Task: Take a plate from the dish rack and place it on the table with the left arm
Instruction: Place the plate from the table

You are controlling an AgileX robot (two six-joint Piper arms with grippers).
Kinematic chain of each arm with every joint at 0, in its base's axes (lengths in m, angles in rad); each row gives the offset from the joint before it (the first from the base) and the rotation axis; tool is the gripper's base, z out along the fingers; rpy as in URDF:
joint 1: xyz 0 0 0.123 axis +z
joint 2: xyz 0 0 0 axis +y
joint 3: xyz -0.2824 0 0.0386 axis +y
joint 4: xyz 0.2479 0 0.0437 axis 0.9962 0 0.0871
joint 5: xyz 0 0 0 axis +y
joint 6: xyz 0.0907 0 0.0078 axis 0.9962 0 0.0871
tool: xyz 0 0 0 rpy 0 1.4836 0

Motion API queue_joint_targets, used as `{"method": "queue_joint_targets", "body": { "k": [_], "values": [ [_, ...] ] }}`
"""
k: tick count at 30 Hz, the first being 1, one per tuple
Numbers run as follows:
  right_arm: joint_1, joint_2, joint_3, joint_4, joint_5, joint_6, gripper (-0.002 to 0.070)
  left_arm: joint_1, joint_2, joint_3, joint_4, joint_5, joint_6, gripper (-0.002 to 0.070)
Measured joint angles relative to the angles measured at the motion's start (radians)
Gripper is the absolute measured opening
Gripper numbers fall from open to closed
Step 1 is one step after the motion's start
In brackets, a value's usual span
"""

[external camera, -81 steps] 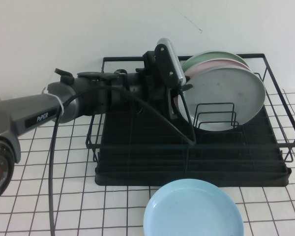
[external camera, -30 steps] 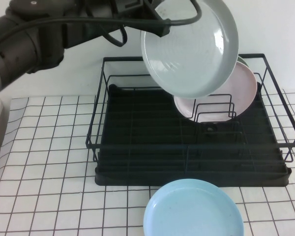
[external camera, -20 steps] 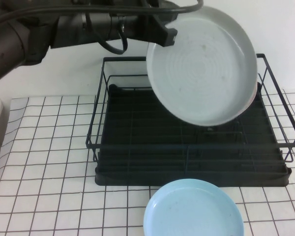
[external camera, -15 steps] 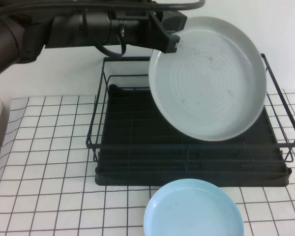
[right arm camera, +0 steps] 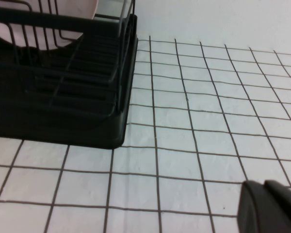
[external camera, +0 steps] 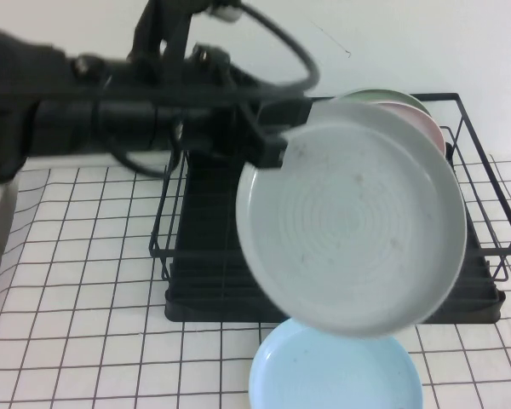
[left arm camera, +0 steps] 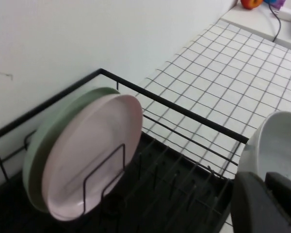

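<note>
While the left arm point(external camera: 85, 119) reaches in from the table's left side, the left gripper point(external camera: 268, 141) pinches the upper left rim of the plate point(external camera: 353, 226), its jaws pressed tight on it. Plate held in the air, tilted, face toward the camera, above the front edge of the dish rack point(external camera: 196, 281). Light blue plate point(external camera: 324, 379) lies on the table point(external camera: 77, 307) at its front edge, just before the rack. Pink plate point(left arm camera: 89, 155) and green plate point(left arm camera: 43, 141) stand upright at the rack's far right corner. Right gripper point(right arm camera: 271, 206): low over the table beside the rack's corner; its jaws are shut, holding nothing.
</note>
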Motion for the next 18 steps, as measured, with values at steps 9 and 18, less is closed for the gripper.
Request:
{"method": "queue_joint_targets", "body": {
  "k": [9, 18],
  "values": [
    [0.0, 0.0, 0.0, 0.0, 0.0, 0.0, -0.0003, 0.0, -0.16, 0.367, -0.437, -0.073, 0.409, 0.0004],
    [0.0, 0.0, 0.0, 0.0, 0.0, 0.0, -0.0003, 0.0, -0.183, 0.599, -0.525, -0.146, 0.592, 0.0004]
  ]
}}
